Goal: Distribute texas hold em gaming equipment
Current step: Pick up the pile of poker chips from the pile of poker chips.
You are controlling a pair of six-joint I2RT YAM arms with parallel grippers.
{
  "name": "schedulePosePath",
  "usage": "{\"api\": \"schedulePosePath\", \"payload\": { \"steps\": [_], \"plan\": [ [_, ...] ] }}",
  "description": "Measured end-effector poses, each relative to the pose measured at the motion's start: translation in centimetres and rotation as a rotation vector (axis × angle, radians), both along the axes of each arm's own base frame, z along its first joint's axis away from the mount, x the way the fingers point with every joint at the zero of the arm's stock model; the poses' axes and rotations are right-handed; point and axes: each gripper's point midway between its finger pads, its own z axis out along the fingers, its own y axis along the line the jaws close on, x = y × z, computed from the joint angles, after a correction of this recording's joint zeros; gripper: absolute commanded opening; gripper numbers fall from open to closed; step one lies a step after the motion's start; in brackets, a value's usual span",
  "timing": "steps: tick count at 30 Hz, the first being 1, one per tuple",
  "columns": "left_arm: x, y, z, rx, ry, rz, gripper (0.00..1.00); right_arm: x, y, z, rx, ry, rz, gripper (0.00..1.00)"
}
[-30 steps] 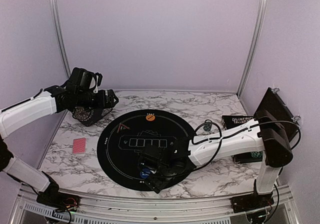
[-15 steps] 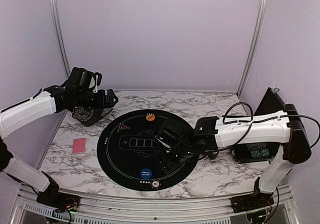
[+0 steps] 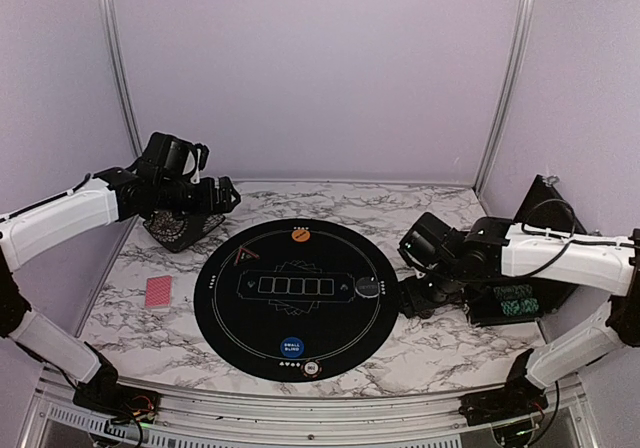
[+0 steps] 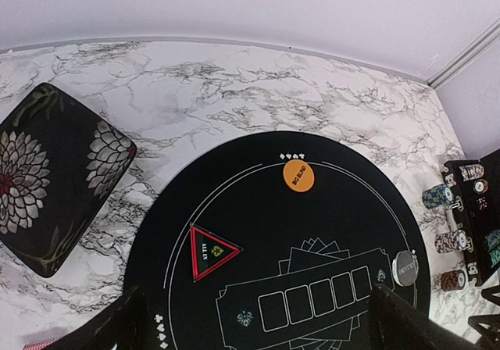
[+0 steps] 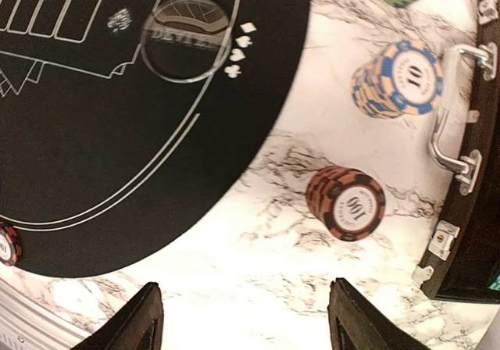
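Observation:
On the round black mat [image 3: 240, 313] lie an orange button [image 3: 300, 235], a black triangular marker [image 3: 245, 258], a dark-grey button [image 3: 368, 288] and a blue button [image 3: 291, 347]. A single chip [image 3: 312, 370] rests at the mat's near rim. Red-backed cards [image 3: 158, 291] lie on the marble left of the mat. My left gripper [image 3: 222, 198] hovers open above the mat's far left, empty. My right gripper [image 3: 412, 298] is open over bare marble beside a red chip stack [image 5: 346, 203], touching nothing. An orange-and-blue stack [image 5: 398, 76] stands farther off.
The black chip case [image 3: 510, 303] lies at the right, its latches and handle [image 5: 449, 143] close to the chip stacks. A black floral pouch [image 3: 180, 230] sits at the far left. More chip stacks [image 4: 451, 241] stand between mat and case.
My right arm swung from the mat's near edge off to the right, uncovering the blue button, the rim chip and the dark-grey button. Its jaws narrowed slightly. The left arm barely moved.

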Motion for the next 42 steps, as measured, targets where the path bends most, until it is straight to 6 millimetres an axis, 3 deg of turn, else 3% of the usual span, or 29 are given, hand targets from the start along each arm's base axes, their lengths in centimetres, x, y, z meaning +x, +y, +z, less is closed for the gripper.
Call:
{"api": "schedulePosePath", "payload": {
  "steps": [8,12,18,34,42],
  "plan": [
    [0.6,-0.5,0.0,-0.002,0.001,-0.010,0.99,1.9,-4.8,-1.3,-0.022,0.017,-0.146,0.67],
    [0.8,-0.5,0.4,-0.005,-0.009,-0.009,0.99,2.9,-5.7,-1.9,-0.008,0.016,-0.182,0.67],
    [0.8,-0.4,0.4,-0.004,-0.008,-0.008,0.99,3.8,-5.8,-2.8,0.008,0.017,-0.193,0.67],
    [0.8,-0.3,0.4,-0.005,-0.008,-0.010,0.99,4.1,-6.2,-5.1,0.004,0.034,-0.203,0.64],
    [0.8,-0.3,0.4,-0.005,-0.008,-0.010,0.99,4.2,-6.1,-5.3,0.006,0.031,-0.203,0.62]
  ]
}}
